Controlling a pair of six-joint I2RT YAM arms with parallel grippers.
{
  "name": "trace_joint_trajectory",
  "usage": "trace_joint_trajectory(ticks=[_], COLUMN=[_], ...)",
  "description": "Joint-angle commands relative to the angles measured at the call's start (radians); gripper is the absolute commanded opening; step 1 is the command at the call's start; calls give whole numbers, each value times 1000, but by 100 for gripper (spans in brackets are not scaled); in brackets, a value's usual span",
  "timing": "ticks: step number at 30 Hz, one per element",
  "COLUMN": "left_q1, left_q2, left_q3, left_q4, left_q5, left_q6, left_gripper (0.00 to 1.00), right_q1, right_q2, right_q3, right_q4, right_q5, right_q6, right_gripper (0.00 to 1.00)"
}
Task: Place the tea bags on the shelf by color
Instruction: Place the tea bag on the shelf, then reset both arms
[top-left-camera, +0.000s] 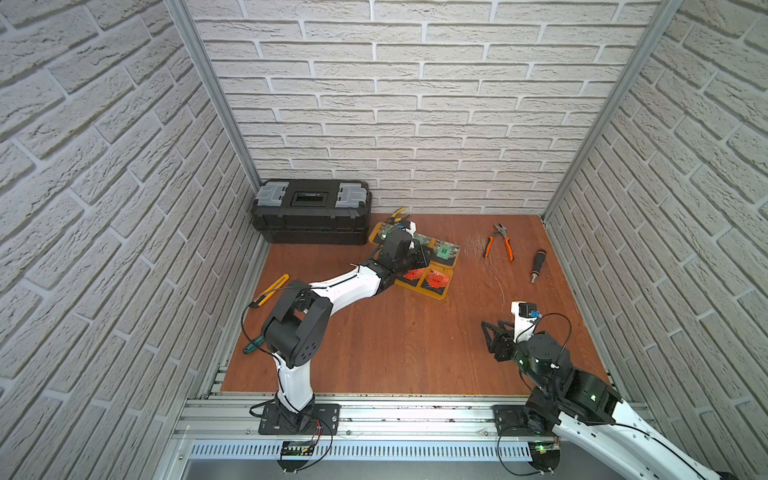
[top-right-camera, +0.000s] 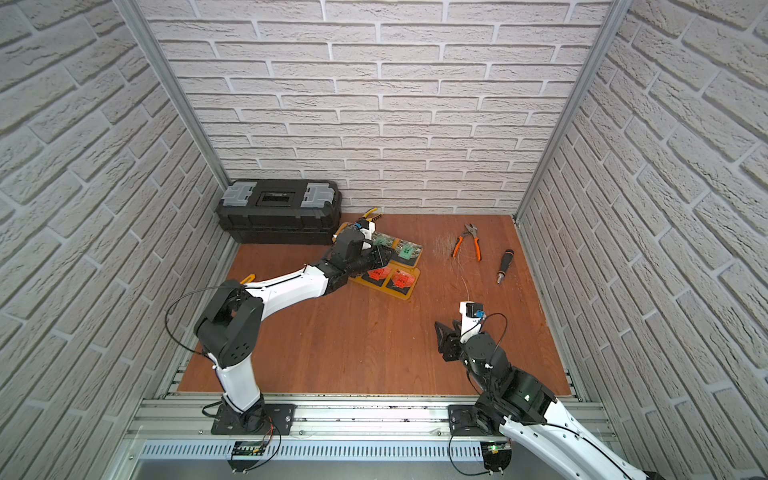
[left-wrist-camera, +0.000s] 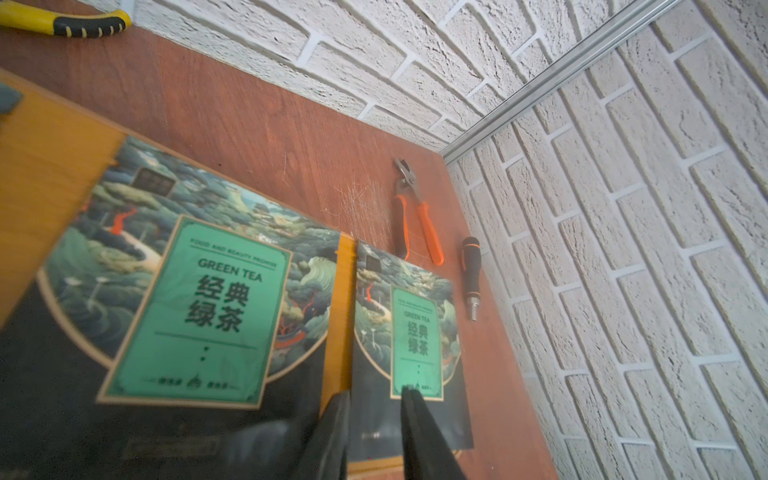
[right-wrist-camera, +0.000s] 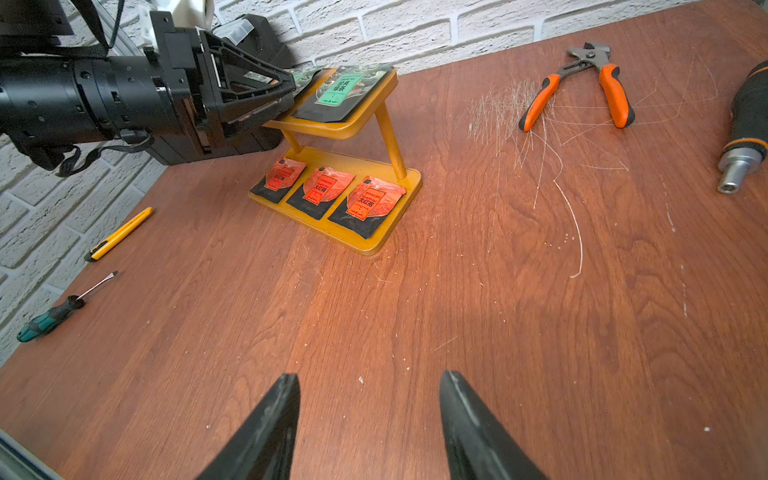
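three red tea bags (right-wrist-camera: 322, 191) are laid low on the shelf (right-wrist-camera: 374, 247); left tool (left-wrist-camera: 376, 392) and right tool (right-wrist-camera: 369, 375) are held spread.

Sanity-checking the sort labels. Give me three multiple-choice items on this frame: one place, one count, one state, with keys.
1. Where on the shelf do the red tea bags lie?
A) upper board B) lower board C) on the table instead
2. How many red tea bags show in the right wrist view?
A) one B) two C) three
3. The right gripper is:
A) shut on a tea bag B) open and empty C) shut on pliers

Key: 1B, all lie on the lower board; 2C, three side by side; 3B, jaws apart with nothing between.
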Motion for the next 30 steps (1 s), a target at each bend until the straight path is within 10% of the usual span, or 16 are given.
trace_joint_trajectory(ticks=[1, 15, 25, 30], left_q1=[11, -13, -3, 54], left_q2=[-18, -149, -357, -507], left_q3=[28, 34, -162, -359], left_q4=[15, -48, -191, -185], left_q5=[5, 23, -151, -220], left_q6=[10, 71, 206, 246], left_gripper=[28, 43, 97, 99], right_q1=[-5, -7, -48, -93], right_q2=[-1, 196, 381, 401], right_q3=[-18, 16, 70, 76], right_q4=[21, 55, 76, 81], right_q5=[13, -3, 35, 55], right_q6=[10, -21, -28, -30], right_gripper=[59, 71, 99, 99])
